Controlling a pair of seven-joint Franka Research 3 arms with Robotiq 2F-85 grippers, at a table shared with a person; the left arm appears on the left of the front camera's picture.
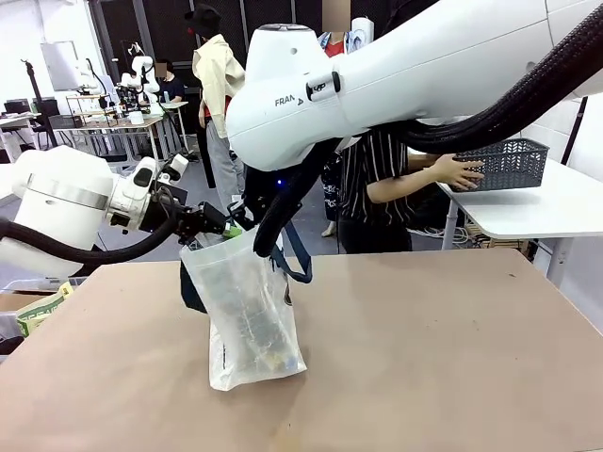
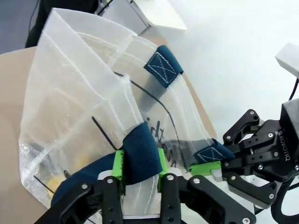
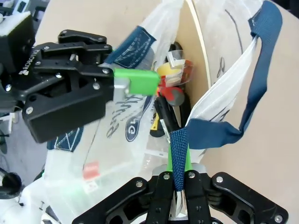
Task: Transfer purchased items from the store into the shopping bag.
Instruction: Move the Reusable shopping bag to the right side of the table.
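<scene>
We see the shopping bag [image 1: 247, 315] as thin translucent whitish plastic with a fine woven grain, creased and faintly glossy. Its handles [image 2: 140, 148] are navy woven cloth webbing, stitched in pale thread. The left gripper [image 2: 140, 159] has matt black links, bright metal screws and smooth green pads [image 2: 117, 165]. The table [image 1: 452, 358] is matt brown board; the far right basket [image 1: 513, 162] is dark grey openwork plastic.

One shopping bag [image 1: 247, 311]; one basket [image 1: 509, 162]; two pincers [image 2: 139, 163] [image 3: 179, 163].
</scene>
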